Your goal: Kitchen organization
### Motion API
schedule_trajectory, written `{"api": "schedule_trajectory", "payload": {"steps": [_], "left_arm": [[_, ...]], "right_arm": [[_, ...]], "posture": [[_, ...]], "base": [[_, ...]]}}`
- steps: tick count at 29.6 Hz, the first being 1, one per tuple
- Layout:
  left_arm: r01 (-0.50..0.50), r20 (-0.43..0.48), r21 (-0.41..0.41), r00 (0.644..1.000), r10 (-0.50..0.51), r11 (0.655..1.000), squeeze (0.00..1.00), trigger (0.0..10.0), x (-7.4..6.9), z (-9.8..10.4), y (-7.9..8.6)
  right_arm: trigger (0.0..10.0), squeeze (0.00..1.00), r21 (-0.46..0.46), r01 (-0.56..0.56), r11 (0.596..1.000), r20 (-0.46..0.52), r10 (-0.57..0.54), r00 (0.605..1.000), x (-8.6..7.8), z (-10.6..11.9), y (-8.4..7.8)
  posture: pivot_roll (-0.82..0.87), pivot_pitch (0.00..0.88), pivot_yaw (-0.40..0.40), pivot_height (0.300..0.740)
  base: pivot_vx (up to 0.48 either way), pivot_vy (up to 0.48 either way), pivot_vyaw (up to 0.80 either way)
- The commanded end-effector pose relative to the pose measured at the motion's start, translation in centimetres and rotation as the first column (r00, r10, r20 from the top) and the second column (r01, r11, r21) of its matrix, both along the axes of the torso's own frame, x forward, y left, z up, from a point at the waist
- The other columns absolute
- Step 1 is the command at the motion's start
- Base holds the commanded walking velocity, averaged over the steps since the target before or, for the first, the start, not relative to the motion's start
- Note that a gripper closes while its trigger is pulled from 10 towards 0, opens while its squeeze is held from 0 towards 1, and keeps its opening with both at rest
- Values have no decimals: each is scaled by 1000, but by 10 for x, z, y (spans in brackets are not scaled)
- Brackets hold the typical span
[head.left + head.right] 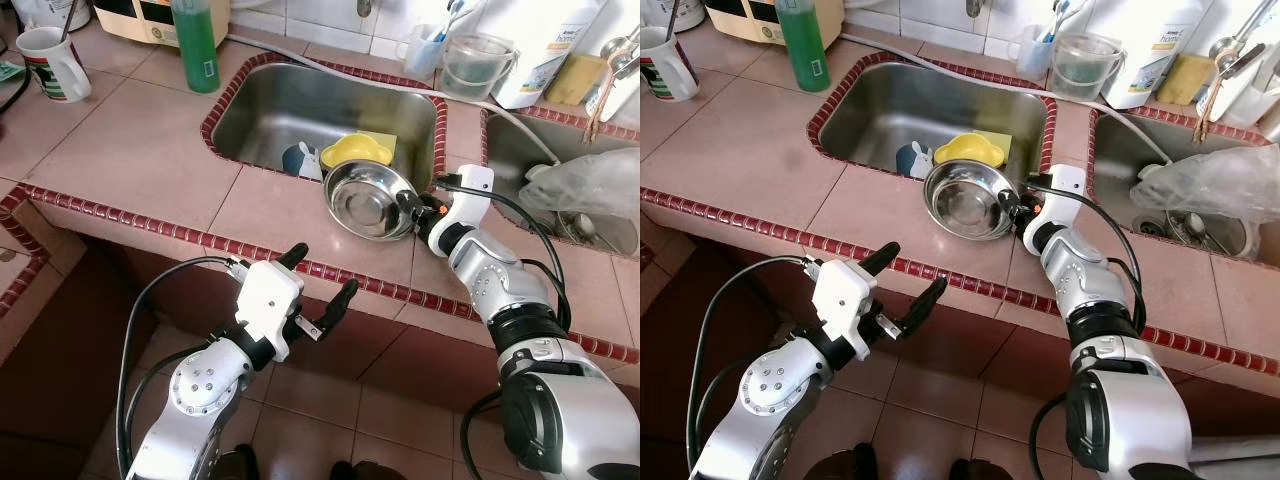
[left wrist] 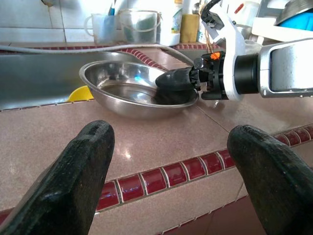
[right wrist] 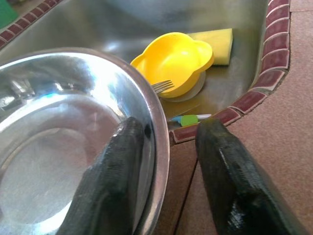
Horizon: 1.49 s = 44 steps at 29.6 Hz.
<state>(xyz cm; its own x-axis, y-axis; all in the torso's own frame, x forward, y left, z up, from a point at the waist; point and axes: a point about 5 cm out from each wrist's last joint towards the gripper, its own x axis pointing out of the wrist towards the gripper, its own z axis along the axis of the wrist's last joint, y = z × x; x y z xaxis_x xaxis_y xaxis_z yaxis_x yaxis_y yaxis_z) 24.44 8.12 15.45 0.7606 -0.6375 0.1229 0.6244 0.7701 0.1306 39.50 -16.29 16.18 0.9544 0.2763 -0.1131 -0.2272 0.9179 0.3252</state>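
Observation:
A steel bowl rests on the tiled counter, its far rim overhanging the left sink. My right gripper is open around the bowl's right rim, one finger inside and one outside. Behind it in the sink lie a yellow bowl with a fork over its near edge, a yellow sponge and a small blue-and-white item. My left gripper hangs open in front of the counter's red-tiled edge, holding nothing.
A green bottle and a mug stand at the back left. A clear jug and a cup with toothbrushes sit behind the sink. The right sink holds a plastic bag and utensils. A hose crosses the sink's back rim.

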Motion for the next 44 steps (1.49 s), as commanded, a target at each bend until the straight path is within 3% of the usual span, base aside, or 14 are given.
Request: {"api": "schedule_trajectory", "payload": {"steps": [1,26,30,32,33,34,35,36,38,39,44], "left_arm": [[10,4,6,1000,-10,1000,0,10000,-1,1,-4],[9,41,11,999,-9,1000,0,10000,12,8,-2],[-8,64,11,998,7,1000,0,10000,18,11,0],[-21,70,0,997,21,1000,0,10000,22,13,2],[-36,70,-20,997,37,999,0,10000,26,15,3],[-52,71,-34,996,54,998,0,10000,30,17,5],[-52,71,-34,996,54,998,0,10000,30,17,5],[-76,66,-31,995,78,997,0,10000,34,17,7],[-91,63,-27,994,92,996,0,10000,36,17,8],[-115,46,-49,992,118,992,0,10000,40,16,10],[-156,11,-109,987,158,982,0,10000,45,14,16]], "right_arm": [[0,0,14,7,1000,-44,-6,999,-2,-7,-2],[0,0,57,43,997,-2,-43,999,3,7,-2],[0,0,74,46,996,87,-53,995,3,14,1],[471,0,93,34,995,131,-46,990,1,17,2],[4510,0,99,30,995,208,-50,977,-1,22,2],[5961,0,128,25,991,244,-56,968,-3,25,2],[5961,0,128,25,991,244,-56,968,-3,25,2],[8157,0,165,27,986,264,-71,962,-4,26,2],[8157,0,185,30,982,278,-82,957,-5,27,2],[10000,0,205,38,978,314,-103,944,-9,28,1],[10000,0,179,29,983,469,-111,876,-27,35,6]], "posture": [[69,210,-102,740],[73,155,-88,740],[79,118,-86,740],[80,102,-82,740],[78,88,-76,740],[78,83,-74,740],[78,83,-74,740],[76,80,-70,740],[74,76,-65,740],[70,70,-60,740],[39,39,-34,740]], "base": [[0,0,0],[0,0,0],[0,0,0],[0,0,0],[0,0,0],[0,0,0],[0,0,0],[0,0,0],[0,0,0],[0,0,0],[0,0,0]]}}
